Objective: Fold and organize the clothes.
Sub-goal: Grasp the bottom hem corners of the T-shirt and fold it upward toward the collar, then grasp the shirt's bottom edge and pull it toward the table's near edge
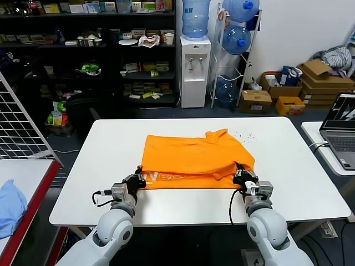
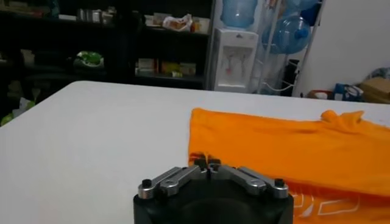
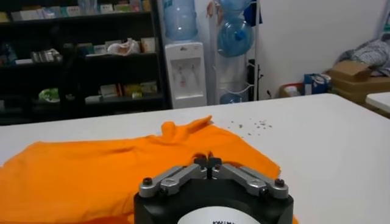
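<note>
Lab storeroom, stocked shelves (image 1: 83, 50), water dispenser (image 1: 195, 69)

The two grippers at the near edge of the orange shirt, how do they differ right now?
The left gripper is at the T-shirt's near left corner, beside the white lettering; the right gripper is at the near right corner, where the fabric is plain and bunches up. In the wrist views the left gripper's fingertips meet at the shirt's edge, and the right's meet over the cloth. Both look closed, low over the white table.

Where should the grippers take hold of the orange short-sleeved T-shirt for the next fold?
Probably the two near-hem corners of the orange T-shirt, approached low from the robot's side: it lies flat, and the left gripper and right gripper already sit there.
</note>
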{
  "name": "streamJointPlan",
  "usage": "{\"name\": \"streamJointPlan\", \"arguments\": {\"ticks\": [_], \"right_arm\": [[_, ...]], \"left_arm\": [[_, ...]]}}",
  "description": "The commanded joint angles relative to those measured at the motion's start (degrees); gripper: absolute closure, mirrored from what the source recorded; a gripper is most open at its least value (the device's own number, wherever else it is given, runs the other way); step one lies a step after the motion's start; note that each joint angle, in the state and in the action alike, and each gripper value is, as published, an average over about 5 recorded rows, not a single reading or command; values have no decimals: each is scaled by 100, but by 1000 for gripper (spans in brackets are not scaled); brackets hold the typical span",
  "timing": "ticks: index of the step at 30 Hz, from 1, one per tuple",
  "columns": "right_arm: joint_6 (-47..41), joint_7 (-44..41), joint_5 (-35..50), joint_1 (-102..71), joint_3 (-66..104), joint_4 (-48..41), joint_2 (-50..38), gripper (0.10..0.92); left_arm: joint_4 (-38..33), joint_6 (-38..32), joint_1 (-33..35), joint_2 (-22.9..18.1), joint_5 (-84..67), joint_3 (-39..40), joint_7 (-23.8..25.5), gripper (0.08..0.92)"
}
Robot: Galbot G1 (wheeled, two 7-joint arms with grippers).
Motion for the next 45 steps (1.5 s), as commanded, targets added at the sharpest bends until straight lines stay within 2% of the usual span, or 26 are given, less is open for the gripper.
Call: {"name": "streamJointPlan", "arguments": {"ticks": [1, 14, 23, 29, 45], "right_arm": [[108, -249, -97, 90, -21, -110, 32, 725], [350, -773, -283, -637, 502, 108, -373, 361], [53, -940, 435, -1213, 889, 170, -705, 127], [-47, -923, 615, -1099, 982, 5, -693, 104], [-436, -765, 748, -726, 840, -320, -671, 104]], "left_arm": [[-81, 64, 65, 29, 3, -47, 17, 863], [-616, 205, 958, 210, -139, -150, 38, 486], [-511, 231, 1014, 55, -168, -103, 90, 226], [-370, 227, 889, 10, -165, -128, 145, 92], [-224, 257, 597, 59, -333, -137, 131, 79]]}}
